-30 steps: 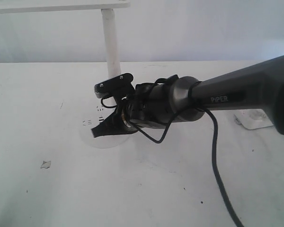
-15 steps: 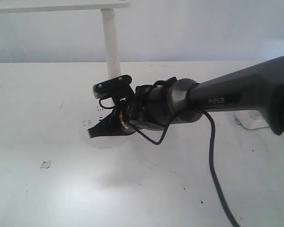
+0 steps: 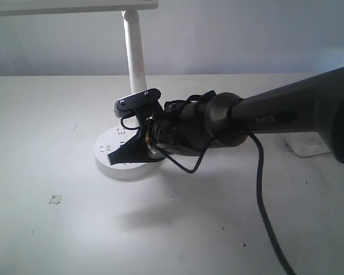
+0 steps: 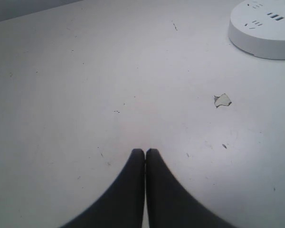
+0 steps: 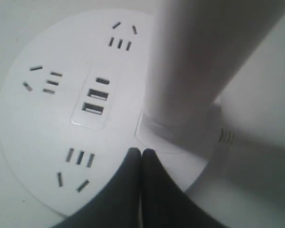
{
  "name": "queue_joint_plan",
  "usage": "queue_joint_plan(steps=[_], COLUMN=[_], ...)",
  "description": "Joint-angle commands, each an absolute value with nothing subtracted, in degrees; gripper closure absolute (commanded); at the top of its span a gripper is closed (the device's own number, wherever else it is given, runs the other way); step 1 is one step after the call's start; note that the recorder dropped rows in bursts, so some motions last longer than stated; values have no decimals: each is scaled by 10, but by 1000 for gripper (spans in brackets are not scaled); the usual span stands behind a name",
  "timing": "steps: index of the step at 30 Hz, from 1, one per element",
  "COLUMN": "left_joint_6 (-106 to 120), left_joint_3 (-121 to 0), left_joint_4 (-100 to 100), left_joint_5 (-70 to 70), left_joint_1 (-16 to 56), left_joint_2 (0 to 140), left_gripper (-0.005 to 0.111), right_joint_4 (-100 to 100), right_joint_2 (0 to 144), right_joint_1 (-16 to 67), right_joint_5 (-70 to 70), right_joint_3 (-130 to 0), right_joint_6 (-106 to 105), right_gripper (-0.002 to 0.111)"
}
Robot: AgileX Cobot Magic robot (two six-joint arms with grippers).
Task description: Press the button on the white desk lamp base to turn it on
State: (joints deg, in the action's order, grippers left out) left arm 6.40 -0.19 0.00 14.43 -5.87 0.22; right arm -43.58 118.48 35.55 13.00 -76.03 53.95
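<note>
The white desk lamp base (image 3: 106, 150) is a round disc with socket holes, and its slim stem (image 3: 135, 57) rises at the back. My right gripper (image 3: 111, 159) is shut, its tips down on the base's front part. In the right wrist view the right gripper (image 5: 141, 152) rests on the white desk lamp base (image 5: 42, 118) just in front of the stem (image 5: 194, 61), beside the two dark USB slots (image 5: 95, 100). The button does not show; the fingers (image 5: 154, 190) may cover it. My left gripper (image 4: 145, 151) is shut and empty over bare table, far from the lamp base (image 4: 266, 28).
The lamp head (image 3: 74, 6) spans the top left. A white power strip (image 3: 307, 146) lies at the right behind my right arm (image 3: 286, 112), whose black cable (image 3: 261, 200) hangs to the table. A small chip (image 3: 55, 199) marks the table surface.
My right gripper's tips have shifted slightly left on the base. The table and base look dimmer now, so the base's outline shows more clearly.
</note>
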Motion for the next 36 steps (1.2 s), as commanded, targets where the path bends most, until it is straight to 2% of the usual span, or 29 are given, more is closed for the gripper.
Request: queue_joint_plan(steps=[1,5,10,12,19,24,32,36], left_joint_6=[63,63,63,63,63,63,63,63], left_joint_3=[0,0,0,0,0,0,0,0], left_joint_4=[-3,-3,-3,-3,-3,-3,-3,-3], left_joint_5=[145,145,145,145,145,145,145,145], left_joint_1=[-54,-54,-54,-54,-54,-54,-54,-54], left_joint_2=[0,0,0,0,0,0,0,0], left_gripper=[107,107,107,107,107,107,107,107], right_joint_4=[-435,-434,-433,-433,-436,-446,-684,-765], right_joint_2=[1123,1033,934,896,769,643,412,315], right_joint_1=[356,379,458,490,544,549,549,549], right_joint_5=[144,247,459,493,493,467,326,324], right_joint_3=[-759,-758,-756,-736,-632,-536,-349,-301], right_joint_6=[542,522,398,385,388,417,650,729], right_gripper=[108,108,108,108,108,108,108,108])
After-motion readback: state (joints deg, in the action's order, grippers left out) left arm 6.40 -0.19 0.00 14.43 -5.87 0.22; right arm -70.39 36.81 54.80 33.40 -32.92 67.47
